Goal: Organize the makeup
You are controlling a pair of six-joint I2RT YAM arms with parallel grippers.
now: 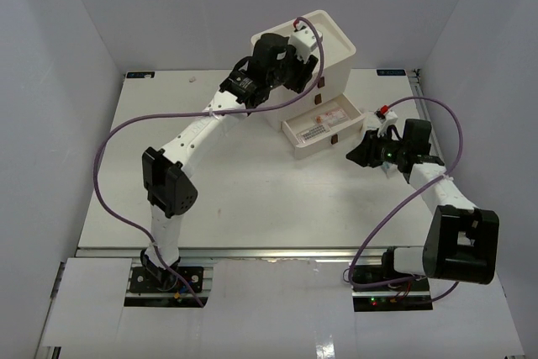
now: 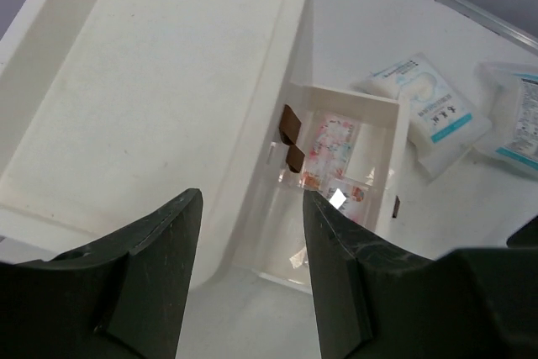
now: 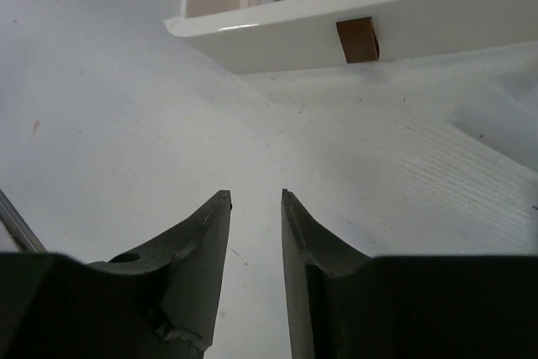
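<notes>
The white three-drawer box (image 1: 332,39) stands at the back of the table with its lowest drawer (image 1: 307,142) pulled out. Pink-printed sachets (image 2: 334,153) lie inside the drawer. Two white sachets with blue print (image 2: 429,102) (image 2: 517,119) lie on the table beside it. My left gripper (image 2: 250,199) hovers over the box's front edge (image 1: 292,71), open with nothing between its fingers. Low over the table, just right of the drawer, my right gripper (image 1: 353,155) points at the drawer's front; its fingers (image 3: 255,195) stand a narrow gap apart, holding nothing. No sponges or tubes are in view.
The box's top (image 2: 143,81) is a shallow tray. A brown handle (image 3: 357,39) sits on the drawer front facing my right gripper. White walls close in the table on three sides. Purple cables loop off both arms.
</notes>
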